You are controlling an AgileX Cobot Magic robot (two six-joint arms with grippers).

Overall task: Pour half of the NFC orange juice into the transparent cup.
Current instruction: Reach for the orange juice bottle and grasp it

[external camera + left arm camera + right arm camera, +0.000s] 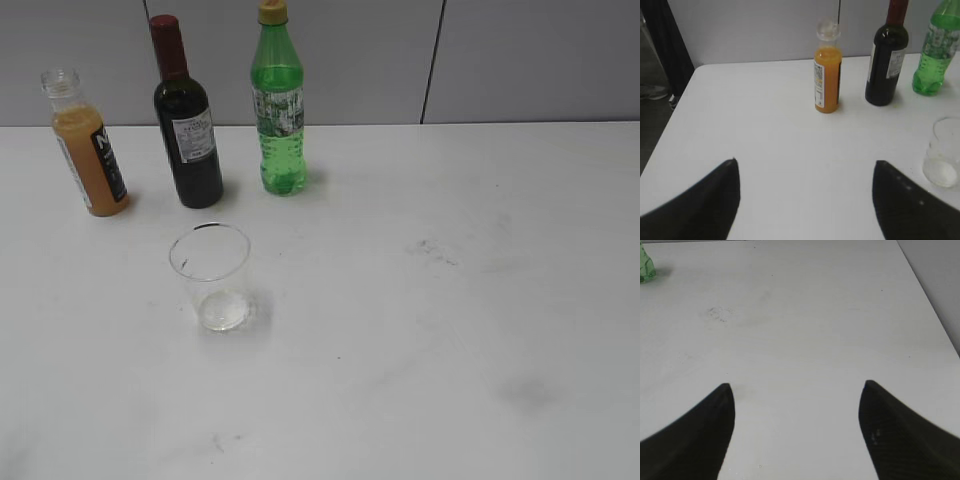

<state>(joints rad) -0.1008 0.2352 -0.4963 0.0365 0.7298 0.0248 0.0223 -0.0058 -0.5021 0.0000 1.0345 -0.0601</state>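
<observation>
Left gripper (805, 167) spread wide, grasping nothing; ahead of its fingertips, well apart, NFC orange juice (827, 80) upright on table (765, 130), transparent cup (943, 152) nearer, off to right. Right gripper (797, 390) likewise released, above bare tabletop; green soda bottle (646, 267) far ahead-left.

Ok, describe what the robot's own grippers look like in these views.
Only fingertips show. The left gripper has two black, matte, wedge-shaped fingers tapering to rounded tips. The right gripper looks the same, with faint pale specks on one finger. No cables or markings are visible; the arms are out of frame.
</observation>
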